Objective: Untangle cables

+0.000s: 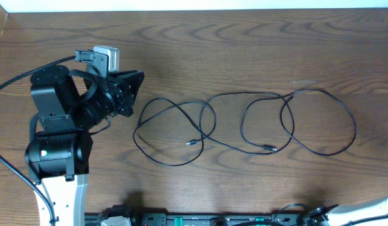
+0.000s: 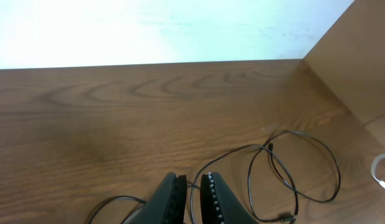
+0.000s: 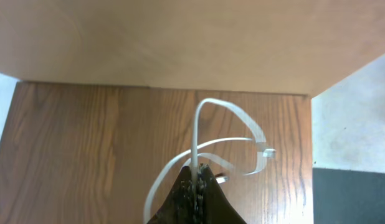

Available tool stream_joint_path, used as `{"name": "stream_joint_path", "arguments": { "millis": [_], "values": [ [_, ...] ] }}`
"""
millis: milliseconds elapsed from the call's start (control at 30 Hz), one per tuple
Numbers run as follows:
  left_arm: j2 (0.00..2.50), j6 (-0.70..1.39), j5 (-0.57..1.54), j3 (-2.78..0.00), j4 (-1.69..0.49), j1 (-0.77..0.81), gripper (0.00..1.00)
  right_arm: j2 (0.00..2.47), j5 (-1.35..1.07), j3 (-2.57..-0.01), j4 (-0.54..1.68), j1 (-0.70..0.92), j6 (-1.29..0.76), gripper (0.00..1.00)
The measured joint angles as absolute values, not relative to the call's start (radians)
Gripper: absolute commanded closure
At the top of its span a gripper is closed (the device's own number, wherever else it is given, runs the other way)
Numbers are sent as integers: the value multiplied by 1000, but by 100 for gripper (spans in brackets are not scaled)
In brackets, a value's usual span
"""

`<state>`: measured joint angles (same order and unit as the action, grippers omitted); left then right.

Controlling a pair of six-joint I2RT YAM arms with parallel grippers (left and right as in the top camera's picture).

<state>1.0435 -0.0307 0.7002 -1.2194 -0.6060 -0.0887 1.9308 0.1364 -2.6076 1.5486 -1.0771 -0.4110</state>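
Right gripper [image 3: 195,169] pinches white cable [image 3: 197,130]; tail cropped | black cables [image 1: 244,94]: crossings unclear

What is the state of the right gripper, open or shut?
Shut. The right gripper pinches the white cable, no gap between jaws.

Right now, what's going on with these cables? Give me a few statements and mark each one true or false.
1. The right gripper is shut on a white cable. True.
2. The black cables are wound into a tight bundle. False: they lie in loose loops spread across the table.
3. The left gripper is near one end of the black cables. True.
4. The table is bare metal. False: it shows wood grain.
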Motion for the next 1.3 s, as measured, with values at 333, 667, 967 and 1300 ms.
{"name": "stream_joint_path", "arguments": {
  "millis": [333,667,967,1300],
  "values": [
    [1044,-31,700,-1219,-601,-89,85,2074,81,-2607,1556,-1073,-411,99],
    [1044,-19,708,-1219,-571,-89,85,2104,59,-2605,1556,-1054,-411,99],
    [1044,-15,708,-1219,-567,-89,85,2104,69,-2605,1570,-1054,-445,64],
    [1044,-4,712,-1219,-567,-89,85,2103,75,-2605,1575,-1054,-459,50]
  ]
}}
